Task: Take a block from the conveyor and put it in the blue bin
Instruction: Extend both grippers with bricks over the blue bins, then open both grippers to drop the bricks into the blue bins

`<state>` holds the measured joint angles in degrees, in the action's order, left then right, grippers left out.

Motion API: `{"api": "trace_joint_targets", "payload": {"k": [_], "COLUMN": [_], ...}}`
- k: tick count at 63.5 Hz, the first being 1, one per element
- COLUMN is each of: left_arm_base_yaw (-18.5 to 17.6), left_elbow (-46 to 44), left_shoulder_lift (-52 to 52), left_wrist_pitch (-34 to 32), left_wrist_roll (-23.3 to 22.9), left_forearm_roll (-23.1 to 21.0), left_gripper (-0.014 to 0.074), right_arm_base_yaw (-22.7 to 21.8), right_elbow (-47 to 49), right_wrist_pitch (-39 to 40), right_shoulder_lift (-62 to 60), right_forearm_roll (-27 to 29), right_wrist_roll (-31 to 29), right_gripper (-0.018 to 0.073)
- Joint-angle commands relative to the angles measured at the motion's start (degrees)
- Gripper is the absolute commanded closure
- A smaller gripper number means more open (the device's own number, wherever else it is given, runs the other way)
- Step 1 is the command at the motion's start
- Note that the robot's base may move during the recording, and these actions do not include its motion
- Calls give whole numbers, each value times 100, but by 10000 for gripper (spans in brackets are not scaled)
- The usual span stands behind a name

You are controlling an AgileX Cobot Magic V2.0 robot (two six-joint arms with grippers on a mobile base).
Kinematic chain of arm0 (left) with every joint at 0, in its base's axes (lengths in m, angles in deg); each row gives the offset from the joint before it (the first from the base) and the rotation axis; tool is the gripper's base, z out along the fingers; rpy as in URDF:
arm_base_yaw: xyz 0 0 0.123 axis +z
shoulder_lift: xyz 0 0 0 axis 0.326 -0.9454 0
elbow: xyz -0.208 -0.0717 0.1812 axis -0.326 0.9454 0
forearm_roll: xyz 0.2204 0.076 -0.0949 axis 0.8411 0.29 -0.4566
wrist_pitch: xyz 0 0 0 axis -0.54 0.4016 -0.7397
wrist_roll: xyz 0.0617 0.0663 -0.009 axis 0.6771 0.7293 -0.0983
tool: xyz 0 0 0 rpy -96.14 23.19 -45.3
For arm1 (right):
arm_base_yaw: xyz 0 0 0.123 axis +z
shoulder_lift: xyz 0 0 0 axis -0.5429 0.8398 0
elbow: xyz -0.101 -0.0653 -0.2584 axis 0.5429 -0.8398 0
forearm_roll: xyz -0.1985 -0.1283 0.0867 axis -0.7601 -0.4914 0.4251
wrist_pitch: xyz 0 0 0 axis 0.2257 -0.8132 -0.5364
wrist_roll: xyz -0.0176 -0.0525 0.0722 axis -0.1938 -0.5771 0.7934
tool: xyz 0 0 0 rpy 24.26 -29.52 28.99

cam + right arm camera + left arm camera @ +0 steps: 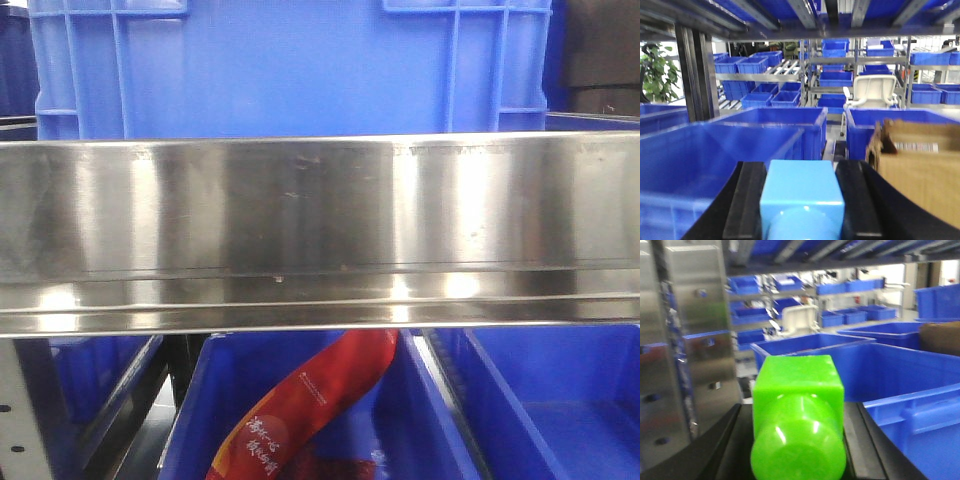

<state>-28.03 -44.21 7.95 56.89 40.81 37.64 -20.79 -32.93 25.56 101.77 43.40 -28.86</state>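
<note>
My left gripper (799, 440) is shut on a bright green block (797, 415), a cube with a round stud facing the camera; its black fingers (722, 450) press both sides. It is held in the air beside blue bins (880, 370). My right gripper (801, 200) is shut on a light blue block (802, 197), with black fingers (747, 200) on each side, held beside a large blue bin (715, 165). The conveyor belt is out of view. The front view shows no gripper.
A shiny steel rail (320, 230) fills the front view, with a blue crate (290, 65) behind it and blue bins (560, 400) below, one holding a red packet (300, 410). A cardboard box (920, 165) stands right of the right gripper. A steel panel (685, 340) stands left of the left gripper.
</note>
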Motion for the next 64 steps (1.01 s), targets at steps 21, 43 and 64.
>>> {"api": "trace_joint_targets", "payload": {"k": [21,43,64], "left_arm_base_yaw": [-1626,-2398,-2398], "left_elbow": [-1688,-2594,-2723], "left_shoulder_lift": [-2465,-4527,-5235], "left_wrist_pitch": [-221,-1309,-1416], "left_wrist_roll": [10,10,10], "left_forearm_roll": [-128,-128,-128], "left_gripper": [707,707,537], "right_arm_base_yaw": [918,1689,1700], "right_elbow": [1486,2252,2263], "right_wrist_pitch": [56,285,647], "right_shoulder_lift": [2154,3967,4578], "right_forearm_roll": [13,13,13], "right_wrist_roll": [-9,-9,-9], "right_gripper": [721,721,527]}}
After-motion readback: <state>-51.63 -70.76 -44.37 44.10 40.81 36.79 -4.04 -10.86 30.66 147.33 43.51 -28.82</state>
